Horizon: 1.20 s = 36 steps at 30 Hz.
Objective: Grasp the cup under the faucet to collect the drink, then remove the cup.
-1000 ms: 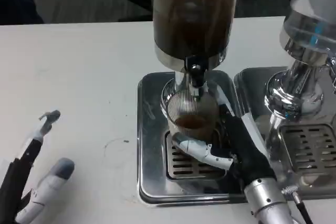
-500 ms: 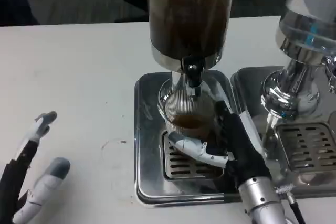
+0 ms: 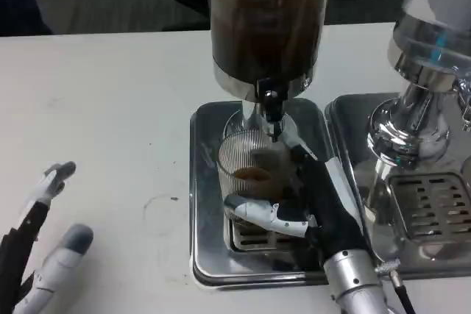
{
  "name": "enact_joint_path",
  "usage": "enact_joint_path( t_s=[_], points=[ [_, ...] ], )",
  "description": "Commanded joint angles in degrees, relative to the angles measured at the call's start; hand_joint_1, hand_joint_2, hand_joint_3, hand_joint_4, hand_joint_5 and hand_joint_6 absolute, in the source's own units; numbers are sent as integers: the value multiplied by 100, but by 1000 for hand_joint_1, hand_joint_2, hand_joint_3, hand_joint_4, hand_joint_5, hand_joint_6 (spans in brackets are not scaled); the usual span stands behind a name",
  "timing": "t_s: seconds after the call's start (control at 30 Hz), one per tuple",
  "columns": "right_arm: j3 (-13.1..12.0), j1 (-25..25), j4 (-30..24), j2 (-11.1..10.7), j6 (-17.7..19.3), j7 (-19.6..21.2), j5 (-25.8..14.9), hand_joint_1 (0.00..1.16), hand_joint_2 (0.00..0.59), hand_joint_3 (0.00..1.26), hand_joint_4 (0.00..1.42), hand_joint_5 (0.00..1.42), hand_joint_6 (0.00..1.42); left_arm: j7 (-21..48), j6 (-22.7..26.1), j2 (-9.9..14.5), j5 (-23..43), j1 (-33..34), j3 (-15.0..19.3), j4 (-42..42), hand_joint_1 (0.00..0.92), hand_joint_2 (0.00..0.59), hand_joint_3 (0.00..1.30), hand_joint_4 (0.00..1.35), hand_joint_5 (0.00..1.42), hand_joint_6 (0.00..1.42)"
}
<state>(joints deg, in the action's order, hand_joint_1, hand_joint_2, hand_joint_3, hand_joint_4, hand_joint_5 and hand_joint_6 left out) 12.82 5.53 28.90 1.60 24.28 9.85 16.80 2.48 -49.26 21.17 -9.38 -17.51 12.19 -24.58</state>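
Nearest, at lower left: left robot hand [image 3: 37,255] low over the bare white desk [image 3: 110,108], fingers spread apart, holding nothing, well apart from the machines. Broad open desk surface around and beyond it, up to the far edge. At lower centre-right: silver right forearm [image 3: 357,284] coming in from the bottom edge, angled up and to the left over the front lip of the steel drip tray [image 3: 206,204]. Right robot hand [image 3: 302,211] wrapped on the ribbed clear cup [image 3: 250,170], one white finger curled across the cup's front low down, black back and palm pressed along its right side. Cup over the slotted grate [image 3: 246,237] in the tray, a little brown drink in its bottom, rim just beneath the black faucet [image 3: 274,104]; cannot tell whether its base touches the grate. Little room here: tray walls to left and front, dispenser column right behind, faucet close above. Behind the cup: dark drink tank [image 3: 265,12] on its chrome base. To the right, just beside the first tray: second drip tray [image 3: 427,211] with its own grate, chrome stand and clear second tank [image 3: 438,12], close to the right forearm. Farthest: desk's far edge, dark floor beyond.
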Motion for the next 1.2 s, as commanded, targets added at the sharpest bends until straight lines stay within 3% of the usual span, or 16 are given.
enact_joint_path(
  t_s=[0.03, 0.43, 0.93, 1.2],
  points=[
    [10, 58, 173, 42, 17, 132, 56, 1005, 189, 308, 462, 462, 603, 4, 70, 63, 71, -56, 6, 118, 0, 134, 113, 0, 73, 0],
    [-82, 160, 291, 143, 186, 572, 84, 1069, 178, 515, 589, 605, 733, 35, 101, 99, 83, -45, -3, 150, 0, 133, 115, 0, 80, 0],
    [-163, 79, 169, 180, 347, 953, 152, 1096, 127, 669, 747, 814, 1065, 76, 117, 114, 110, -16, -35, 99, 0, 134, 115, 0, 90, 0],
    [-153, -16, 40, 174, 402, 1022, 172, 1099, 111, 737, 808, 883, 1156, 117, 117, 93, 113, 13, -65, 67, 0, 134, 115, 0, 91, 0]
  ],
)
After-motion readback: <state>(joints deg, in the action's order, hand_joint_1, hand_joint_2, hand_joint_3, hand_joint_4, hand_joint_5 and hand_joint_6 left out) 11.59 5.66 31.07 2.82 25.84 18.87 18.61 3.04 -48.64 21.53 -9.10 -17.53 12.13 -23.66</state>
